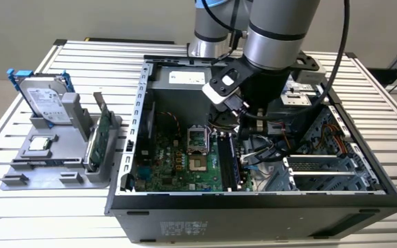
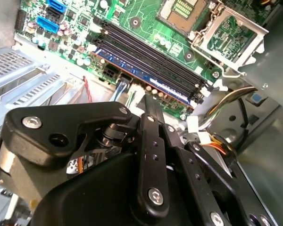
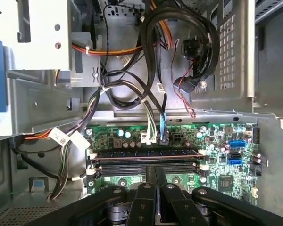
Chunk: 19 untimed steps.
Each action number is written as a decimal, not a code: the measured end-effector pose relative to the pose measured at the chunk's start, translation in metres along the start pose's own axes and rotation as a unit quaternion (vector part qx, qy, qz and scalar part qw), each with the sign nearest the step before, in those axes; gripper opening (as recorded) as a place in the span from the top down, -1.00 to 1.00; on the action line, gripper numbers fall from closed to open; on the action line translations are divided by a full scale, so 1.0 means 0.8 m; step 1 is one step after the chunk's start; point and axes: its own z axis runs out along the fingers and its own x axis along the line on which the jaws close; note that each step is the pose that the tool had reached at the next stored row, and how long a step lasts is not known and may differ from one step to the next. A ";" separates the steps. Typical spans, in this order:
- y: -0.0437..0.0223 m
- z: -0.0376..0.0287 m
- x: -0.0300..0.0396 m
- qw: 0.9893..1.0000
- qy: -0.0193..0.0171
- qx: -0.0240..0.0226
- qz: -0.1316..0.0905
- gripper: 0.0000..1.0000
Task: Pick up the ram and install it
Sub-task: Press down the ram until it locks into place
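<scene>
**Ram sitting in its motherboard slot, closed gripper hovering beside it**

The ram is lying seated in one of the long memory slots on the green motherboard, inside the open computer case. In the exterior view the ram is standing on its thin edge. Its long axis is running from the near side of the case toward the far side, parallel to the slots. It is sitting to the exterior view's right of the open processor socket.

In the second wrist view the ram is showing as a dark stick with a blue strip. The empty black slots are lying alongside it, between it and the socket.

The gripper is hanging just above the slot bank. Its two fingers are pressing flat together with nothing between them. I cannot tell whether the tips are touching the ram.

A bundle of black and coloured cables is crowding in just beyond the ram's far side, with connectors plugging into the board right beside the slot. Grey metal drive cages are boxing in the exterior view's right.

The arm is reaching down into the case from the far side.

Outside the case, on the exterior view's left, a grey tray is holding a hard drive and a green expansion card, both standing upright.
</scene>
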 end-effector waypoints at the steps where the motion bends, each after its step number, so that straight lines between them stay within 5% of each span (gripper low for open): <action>1: 0.0000 -0.0017 -0.0001 1.000 0.000 0.000 0.000 1.00; 13: 0.0003 -0.0216 -0.0013 1.000 0.000 0.000 0.000 1.00; 15: 0.0005 -0.0304 -0.0018 1.000 0.000 0.000 0.000 1.00; 19: 0.0005 -0.0316 -0.0018 1.000 0.000 0.000 0.000 1.00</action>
